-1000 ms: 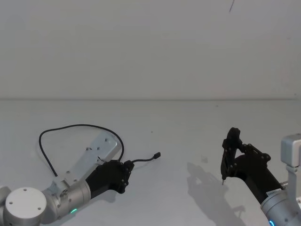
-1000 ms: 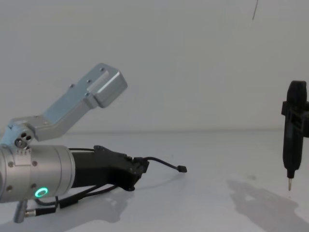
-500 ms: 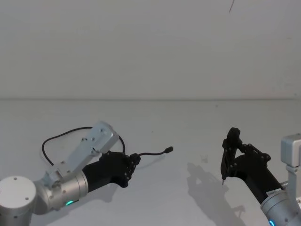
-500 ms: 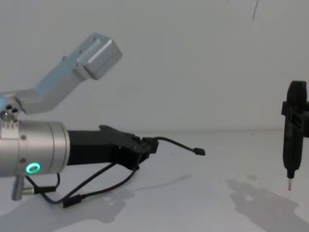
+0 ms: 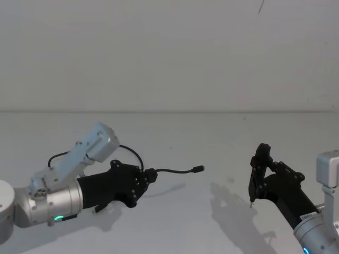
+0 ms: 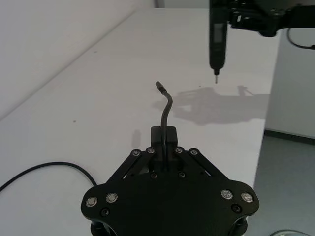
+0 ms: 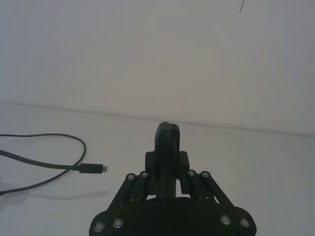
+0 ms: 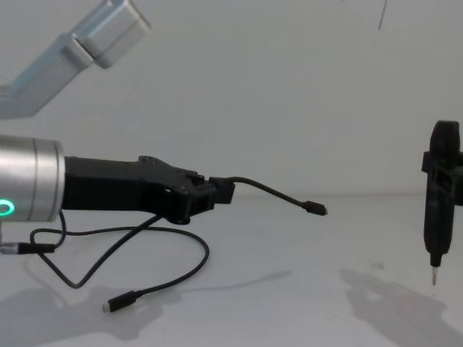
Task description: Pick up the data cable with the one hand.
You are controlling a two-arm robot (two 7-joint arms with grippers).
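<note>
Holding: your left gripper [image 5: 149,173] is clamped shut on the data cable [image 5: 175,170].
Nearby: right gripper [image 5: 265,172] grips slim tool [image 8: 440,195], well apart.
Changed: cable higher off the desk [image 5: 212,132]; tail perhaps hanging.

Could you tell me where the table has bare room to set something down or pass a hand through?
Bare table lies between the data cable's raised plug end and the slim black tool in the right gripper, and all along the back wall. It is crowded below the left gripper, where the cable's slack loops.
</note>
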